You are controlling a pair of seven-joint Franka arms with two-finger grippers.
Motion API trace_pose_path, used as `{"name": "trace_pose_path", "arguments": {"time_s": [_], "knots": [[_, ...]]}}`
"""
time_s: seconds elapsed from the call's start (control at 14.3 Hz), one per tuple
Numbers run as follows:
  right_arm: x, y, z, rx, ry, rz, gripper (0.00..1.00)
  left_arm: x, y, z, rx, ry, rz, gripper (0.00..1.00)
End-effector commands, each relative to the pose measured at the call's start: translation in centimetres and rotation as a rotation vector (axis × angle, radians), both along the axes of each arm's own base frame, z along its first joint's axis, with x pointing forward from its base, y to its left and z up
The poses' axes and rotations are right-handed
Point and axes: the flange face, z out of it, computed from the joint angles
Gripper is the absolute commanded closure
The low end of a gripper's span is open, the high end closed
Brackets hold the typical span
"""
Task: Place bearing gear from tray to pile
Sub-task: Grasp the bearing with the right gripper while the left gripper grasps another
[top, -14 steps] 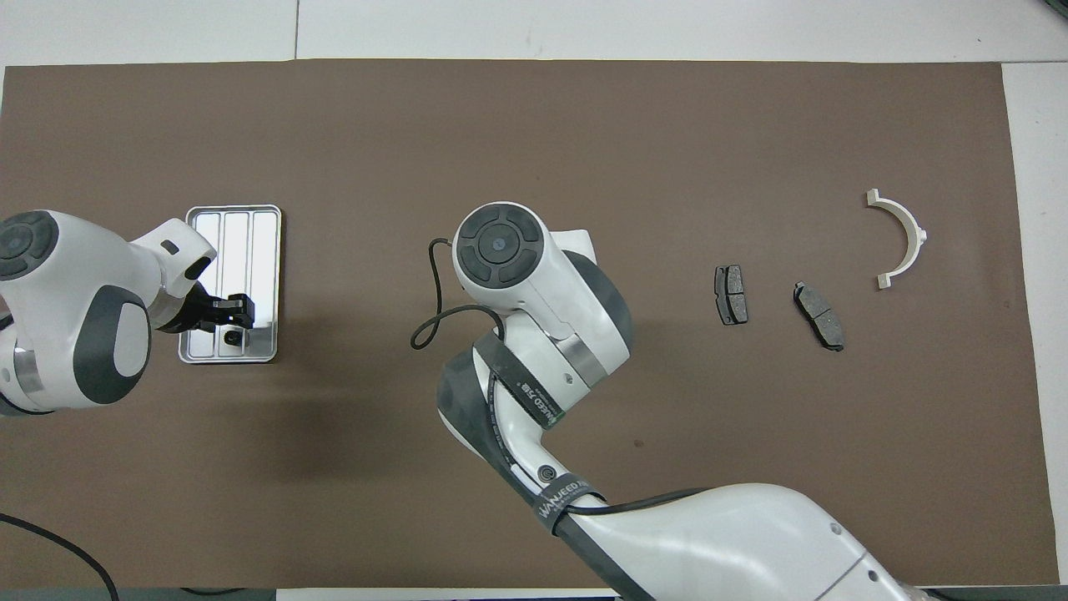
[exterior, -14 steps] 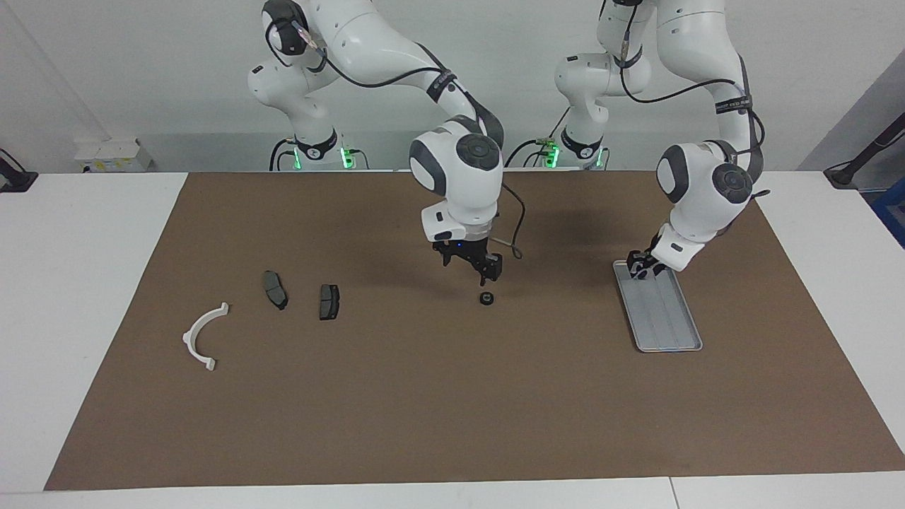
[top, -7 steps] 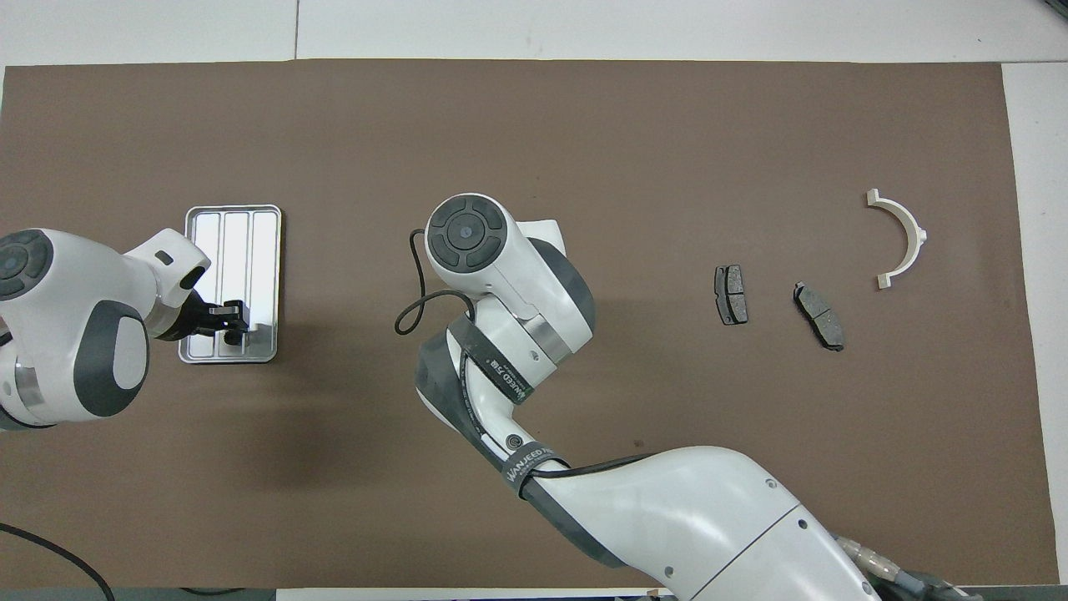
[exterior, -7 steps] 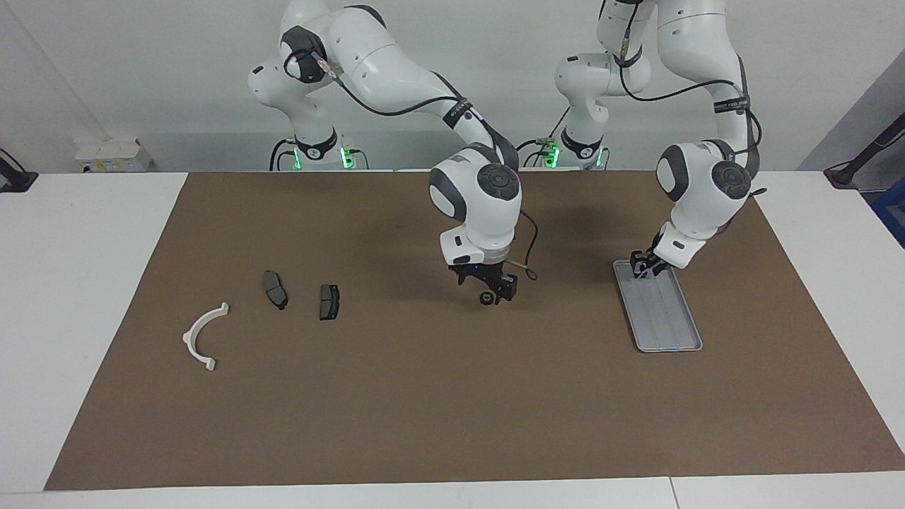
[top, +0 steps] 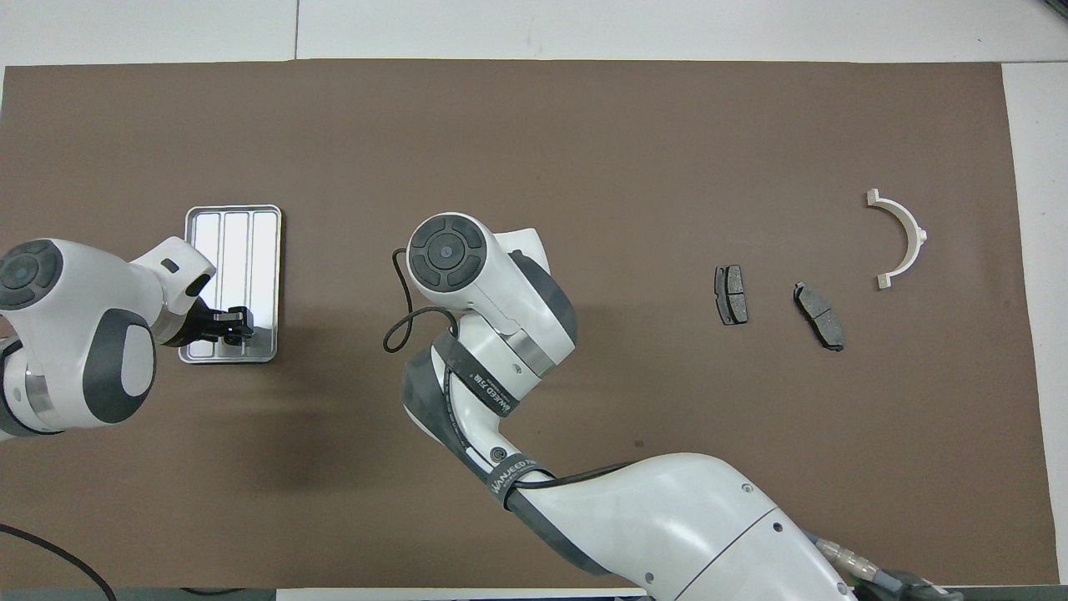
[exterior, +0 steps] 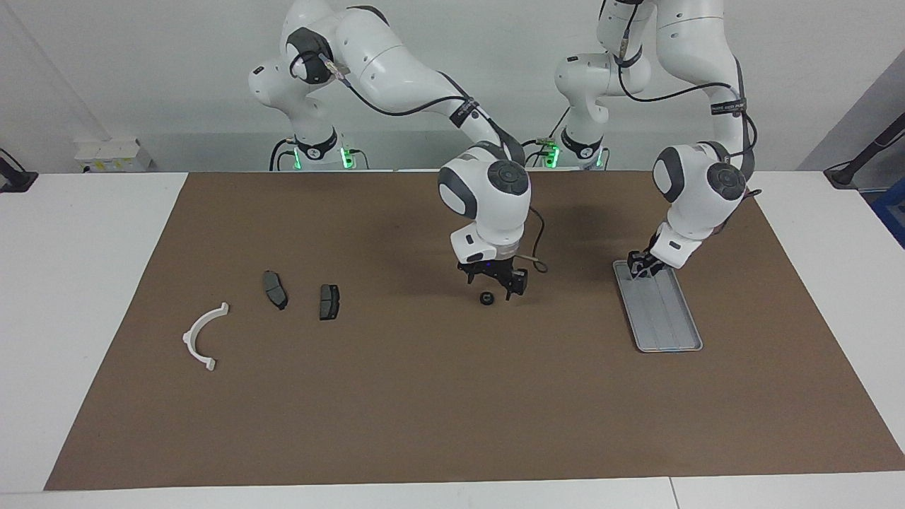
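The right gripper [exterior: 503,283] hangs wide open, empty, just above the mat with the bearing gear [exterior: 486,298] lying beside its fingertips. Small, hard and round, the gear looks prone to rolling; pinching across its rim seems best. Overhead, the arm hides it. The left gripper [exterior: 640,267] waits over the tray [exterior: 668,325]; its fingers are unclear. The pile [exterior: 276,291] lies well apart.

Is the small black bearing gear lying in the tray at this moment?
No, the bearing gear lies on the brown mat mid-table under the right gripper, apart from the tray.
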Motion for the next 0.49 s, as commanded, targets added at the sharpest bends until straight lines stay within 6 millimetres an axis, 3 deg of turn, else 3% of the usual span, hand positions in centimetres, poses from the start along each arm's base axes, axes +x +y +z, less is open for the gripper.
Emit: {"name": "trace_pose_path", "arguments": {"time_s": [0.0,0.42], "knots": [[0.3,0.4,-1.1,0.014,-0.018,0.031,0.0,-1.1,0.2,0.4,-0.014,-0.014,0.003,0.45],[0.3,-0.4,-2.8,0.016,-0.021,0.05,0.0,-1.7,0.2,0.2,-0.015,-0.005,0.004,0.48]]}}
